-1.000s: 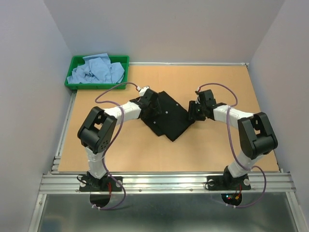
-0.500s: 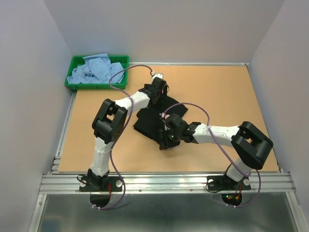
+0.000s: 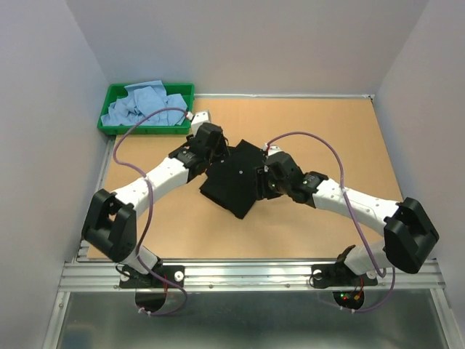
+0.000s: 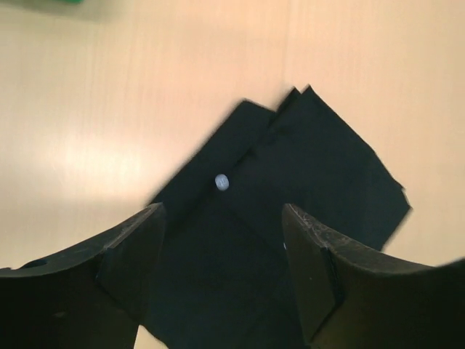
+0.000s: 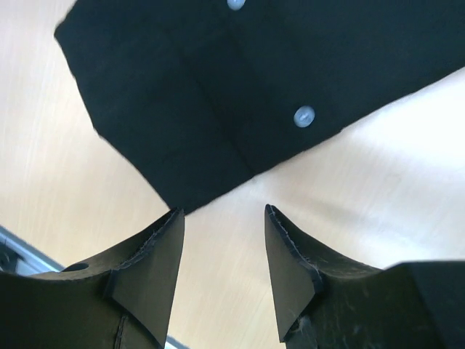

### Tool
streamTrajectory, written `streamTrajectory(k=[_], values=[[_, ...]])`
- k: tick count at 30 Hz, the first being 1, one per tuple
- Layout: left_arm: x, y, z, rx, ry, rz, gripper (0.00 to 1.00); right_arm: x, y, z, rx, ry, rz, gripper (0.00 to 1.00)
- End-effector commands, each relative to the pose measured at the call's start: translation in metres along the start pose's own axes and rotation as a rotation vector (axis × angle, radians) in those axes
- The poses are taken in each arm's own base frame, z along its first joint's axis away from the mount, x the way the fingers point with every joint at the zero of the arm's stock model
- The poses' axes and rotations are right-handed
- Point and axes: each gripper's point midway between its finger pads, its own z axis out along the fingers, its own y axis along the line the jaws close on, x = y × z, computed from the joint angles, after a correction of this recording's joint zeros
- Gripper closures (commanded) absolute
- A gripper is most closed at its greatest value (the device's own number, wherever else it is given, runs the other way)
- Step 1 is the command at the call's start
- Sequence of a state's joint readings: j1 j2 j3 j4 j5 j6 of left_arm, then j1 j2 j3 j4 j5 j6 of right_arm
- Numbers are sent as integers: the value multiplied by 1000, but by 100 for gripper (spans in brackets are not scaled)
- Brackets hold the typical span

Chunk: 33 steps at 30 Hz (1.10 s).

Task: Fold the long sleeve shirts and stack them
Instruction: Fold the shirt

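The black long sleeve shirt [image 3: 236,180] lies folded into a compact packet in the middle of the table, small pale buttons [image 4: 221,182] showing. My left gripper [image 3: 216,158] hangs open over its left back edge. In the left wrist view the cloth [image 4: 305,167] fills the gap between the open fingers [image 4: 221,214]. My right gripper [image 3: 263,183] is open at the shirt's right side. In the right wrist view only bare table lies between its fingertips [image 5: 223,212], and the shirt's edge [image 5: 182,109] sits just beyond them. Light blue shirts [image 3: 145,104] are heaped in the tray.
The green plastic tray [image 3: 145,131] stands at the table's back left corner. Grey walls close in the wooden table [image 3: 341,138] on three sides. A metal rail [image 3: 247,275] runs along the near edge by the arm bases.
The black shirt has been folded into a smaller packet. My left gripper swung from the shirt's back edge to its left side; my right gripper moved from its front edge to its right side.
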<state>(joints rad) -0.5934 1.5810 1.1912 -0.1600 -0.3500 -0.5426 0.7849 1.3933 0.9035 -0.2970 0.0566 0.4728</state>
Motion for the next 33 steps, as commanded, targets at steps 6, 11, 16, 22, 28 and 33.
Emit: streamTrajectory(k=[6,11,16,22,28,33], values=[[114,9,-9,12,226,-175,45,-28,1,-16,-5,-81,-3,46],[156,41,4,-105,285,-153,48,-31,-16,-24,14,-108,31,46],[173,66,7,-205,315,-93,48,-56,-42,-27,34,-140,94,46],[168,70,1,-199,308,-44,48,-102,-85,-5,96,-156,178,46],[158,73,-1,-192,295,68,44,-128,-111,27,128,-149,202,47],[143,73,4,-181,274,153,41,-130,-120,72,124,-81,154,48]])
